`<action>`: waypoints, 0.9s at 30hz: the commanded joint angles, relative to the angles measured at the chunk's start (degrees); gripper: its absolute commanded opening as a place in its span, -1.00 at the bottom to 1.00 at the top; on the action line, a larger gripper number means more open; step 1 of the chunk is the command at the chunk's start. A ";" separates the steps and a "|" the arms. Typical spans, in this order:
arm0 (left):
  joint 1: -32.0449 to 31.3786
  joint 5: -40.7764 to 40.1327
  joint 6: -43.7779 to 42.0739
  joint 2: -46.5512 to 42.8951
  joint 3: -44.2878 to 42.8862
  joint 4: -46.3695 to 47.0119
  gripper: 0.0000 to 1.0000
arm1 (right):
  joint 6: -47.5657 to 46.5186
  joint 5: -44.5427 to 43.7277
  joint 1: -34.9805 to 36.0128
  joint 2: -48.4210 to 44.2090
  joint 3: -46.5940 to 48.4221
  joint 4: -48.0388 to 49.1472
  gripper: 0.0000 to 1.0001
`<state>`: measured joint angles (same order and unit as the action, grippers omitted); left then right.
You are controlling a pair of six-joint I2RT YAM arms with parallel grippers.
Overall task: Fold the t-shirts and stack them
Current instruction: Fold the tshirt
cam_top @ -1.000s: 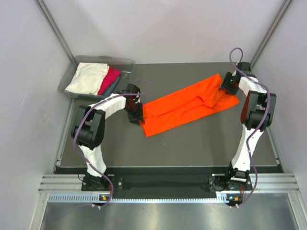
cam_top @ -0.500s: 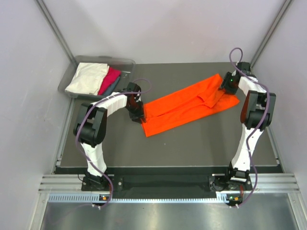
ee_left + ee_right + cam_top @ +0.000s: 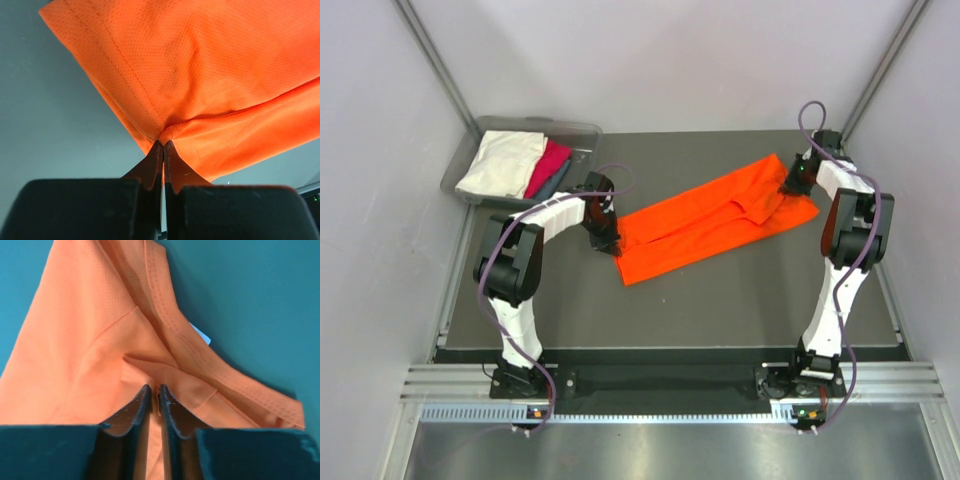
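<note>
The orange t-shirt [image 3: 705, 225] lies as a long folded strip, running diagonally across the dark table. My left gripper [image 3: 611, 241] is at its lower-left end. In the left wrist view that gripper [image 3: 163, 145] is shut, pinching a hemmed corner of the orange t-shirt [image 3: 200, 65]. My right gripper [image 3: 792, 184] is at the strip's upper-right end. In the right wrist view this gripper [image 3: 154, 389] is closing on a fold of the orange t-shirt [image 3: 85, 340] near a stitched hem. A cream-white t-shirt [image 3: 500, 163], a magenta one [image 3: 549, 166] and a teal-grey one [image 3: 560, 181] lie in the bin.
The grey plastic bin [image 3: 582, 131] stands at the table's back left corner, just behind the left arm's wrist. Grey walls close in the table [image 3: 720, 310] at the back and both sides. A white label [image 3: 201, 334] peeks out from under the shirt's hem.
The left gripper has closed and the right has nearly closed from open onto the ends of the orange shirt. The arms have hardly moved, and the shirt lies in the same place.
</note>
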<state>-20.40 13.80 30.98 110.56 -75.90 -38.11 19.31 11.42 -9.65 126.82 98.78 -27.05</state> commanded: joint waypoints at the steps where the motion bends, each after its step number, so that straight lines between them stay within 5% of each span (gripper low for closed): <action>1: 0.28 -1.41 0.57 -1.75 -0.22 0.75 -1.00 | 1.78 1.24 -0.28 -1.49 1.77 1.47 -0.76; 6: 0.28 -2.99 1.54 -4.30 2.50 1.19 -1.00 | 5.81 1.76 -0.19 -4.92 -0.16 4.54 -1.00; 27: 0.28 -5.36 4.26 -7.38 5.85 2.60 -1.00 | 16.99 4.93 -0.46 -4.57 -0.69 9.91 -1.00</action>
<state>-20.40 9.91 34.74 105.84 -70.48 -36.18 33.91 15.49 -9.65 124.88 97.89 -21.02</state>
